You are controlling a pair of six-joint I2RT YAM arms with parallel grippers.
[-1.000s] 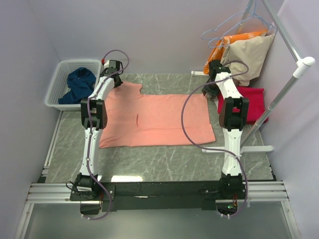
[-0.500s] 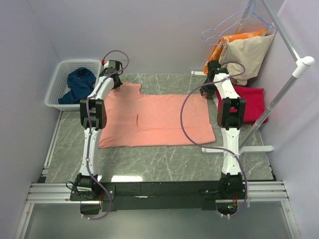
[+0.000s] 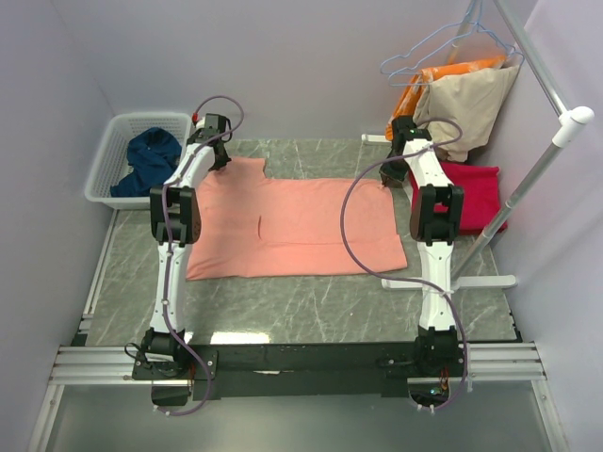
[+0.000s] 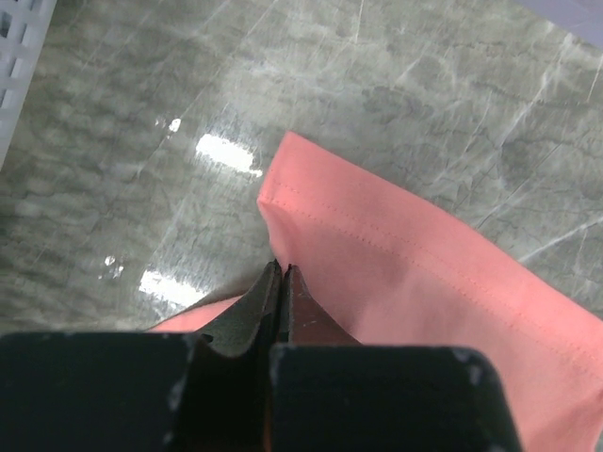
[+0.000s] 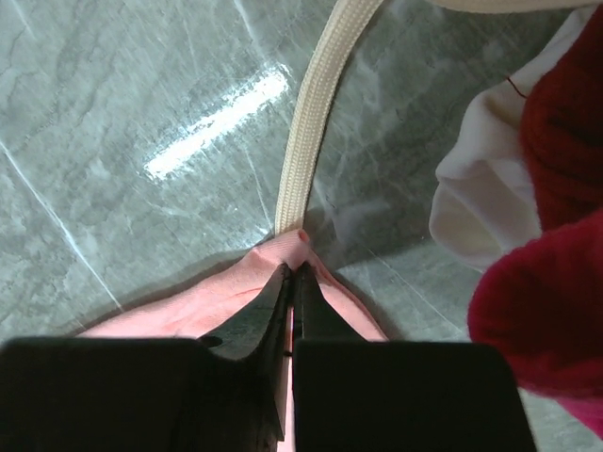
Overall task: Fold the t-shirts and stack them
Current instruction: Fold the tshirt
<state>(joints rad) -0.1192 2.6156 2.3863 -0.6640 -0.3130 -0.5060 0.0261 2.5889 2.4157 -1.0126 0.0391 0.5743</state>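
Note:
The salmon-pink t-shirt (image 3: pixel 292 226) lies flat across the middle of the table. My left gripper (image 3: pixel 219 156) is at its far left corner; in the left wrist view its jaws (image 4: pixel 283 269) are pressed together on the pink cloth (image 4: pixel 424 273) at a hemmed edge. My right gripper (image 3: pixel 388 177) is at the far right corner, shut (image 5: pixel 295 270) on a pinched-up peak of pink fabric (image 5: pixel 279 250). The crimson-red t-shirt (image 3: pixel 471 193) lies folded at the right and also fills the right of the right wrist view (image 5: pixel 556 282). The navy-blue t-shirt (image 3: pixel 151 160) is crumpled in the basket.
A white basket (image 3: pixel 105 155) stands at the far left. At the far right is a clothes rack pole (image 3: pixel 528 179) with empty hangers, and beige and orange cloths behind them. A cream woven strap runs just beyond my right fingers, beside a white cloth (image 5: pixel 480 198).
My right gripper has closed from open onto the shirt's far right corner, after shifting slightly towards it. The left gripper stays shut in place.

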